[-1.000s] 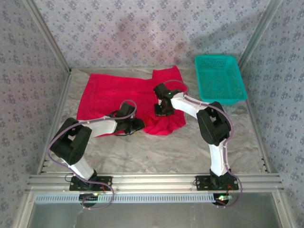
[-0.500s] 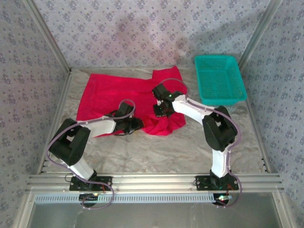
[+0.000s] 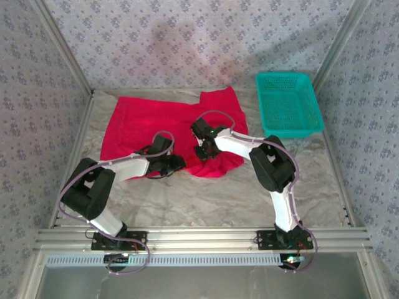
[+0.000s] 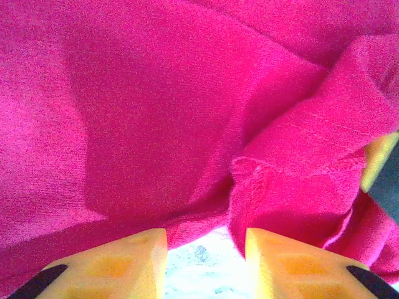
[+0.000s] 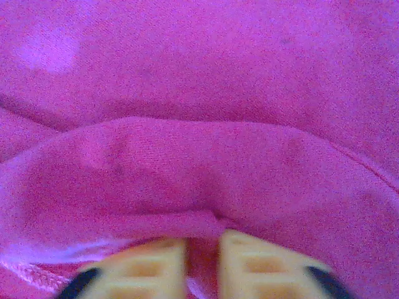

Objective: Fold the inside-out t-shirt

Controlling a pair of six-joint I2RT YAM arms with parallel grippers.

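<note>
a red t-shirt [image 3: 143, 121] lies spread and rumpled across the far middle of a table [image 3: 218, 199], its near right corner bunched up. 2 robot arms reach onto its near edge. the left gripper [image 4: 206, 240] is released, its 2 yellow fingers apart at the cloth's hem with bare table showing between them. the right gripper [image 5: 202, 240] is closing on a thin fold of the shirt. a teal basket [image 3: 260, 103] sits at the far right, near the shirt without touching it.

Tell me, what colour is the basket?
The basket is teal green, clearest in the top external view.
</note>
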